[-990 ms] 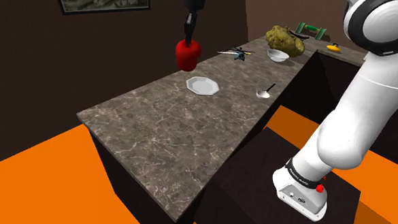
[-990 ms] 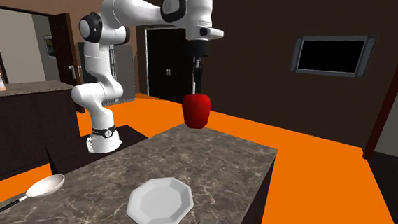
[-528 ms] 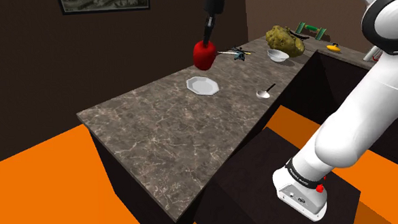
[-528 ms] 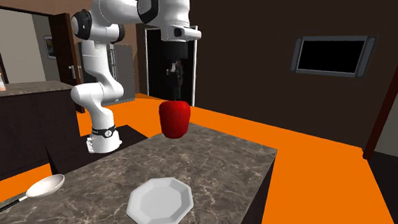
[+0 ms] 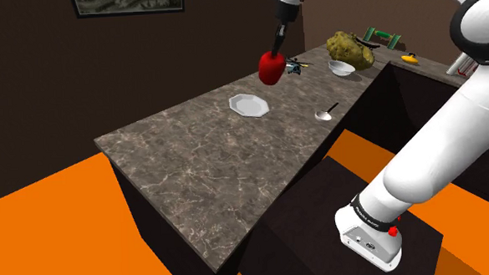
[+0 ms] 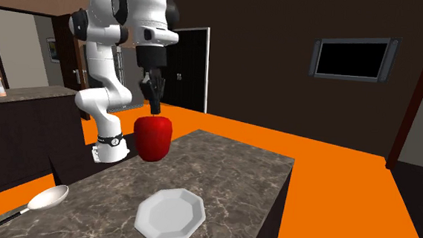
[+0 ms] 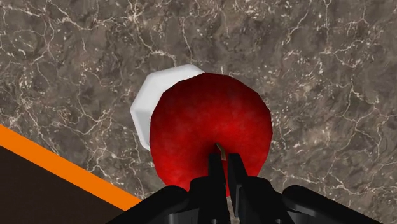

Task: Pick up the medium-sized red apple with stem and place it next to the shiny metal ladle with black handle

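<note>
Plate (image 5: 248, 105): white, on the surface (image 5: 193, 155), below the fingers (image 7: 215, 173), apart from them.
Apple (image 7: 210, 124): red, hanging clear of the surface, directly under the fingers.
Fingers: nearly together, clamping the apple's top.
Ladle (image 5: 324, 114): on the surface, well apart from the fingers.

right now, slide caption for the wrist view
End effector shut on a red apple by its stem, white plate partly hidden behind
</note>
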You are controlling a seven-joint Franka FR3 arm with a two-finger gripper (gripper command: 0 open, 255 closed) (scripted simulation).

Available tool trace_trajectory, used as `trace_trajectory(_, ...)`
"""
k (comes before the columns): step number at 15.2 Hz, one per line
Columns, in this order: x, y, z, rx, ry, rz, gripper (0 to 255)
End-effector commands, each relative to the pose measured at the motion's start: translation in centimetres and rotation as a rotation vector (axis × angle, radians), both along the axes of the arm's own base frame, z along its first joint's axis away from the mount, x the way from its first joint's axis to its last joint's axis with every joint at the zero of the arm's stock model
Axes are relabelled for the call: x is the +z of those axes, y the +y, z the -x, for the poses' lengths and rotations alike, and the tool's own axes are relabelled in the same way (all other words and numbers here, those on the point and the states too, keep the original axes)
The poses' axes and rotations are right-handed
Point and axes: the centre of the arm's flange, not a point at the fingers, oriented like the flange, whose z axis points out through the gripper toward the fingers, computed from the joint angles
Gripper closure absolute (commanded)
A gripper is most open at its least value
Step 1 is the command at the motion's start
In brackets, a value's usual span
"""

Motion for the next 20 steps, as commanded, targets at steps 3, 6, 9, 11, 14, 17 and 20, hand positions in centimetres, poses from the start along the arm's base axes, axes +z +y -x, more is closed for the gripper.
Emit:
trace_trajectory(3, -0.5, -5.0, 0.7, 0.002, -0.001, 0.0, 255)
trace_trajectory(6, -1.0, -8.9, 1.2, 0.002, -0.001, 0.0, 255)
trace_trajectory(9, -1.5, -12.8, 1.7, 0.002, -0.001, 0.0, 255)
trace_trajectory(11, -1.8, -15.4, 2.1, 0.002, -0.001, 0.0, 255)
trace_trajectory(14, -2.3, -19.3, 2.6, 0.002, -0.001, 0.0, 255)
trace_trajectory(17, -2.8, -23.2, 3.1, 0.002, -0.001, 0.0, 255)
trace_trajectory(20, -3.3, -27.1, 3.6, 0.002, -0.001, 0.0, 255)
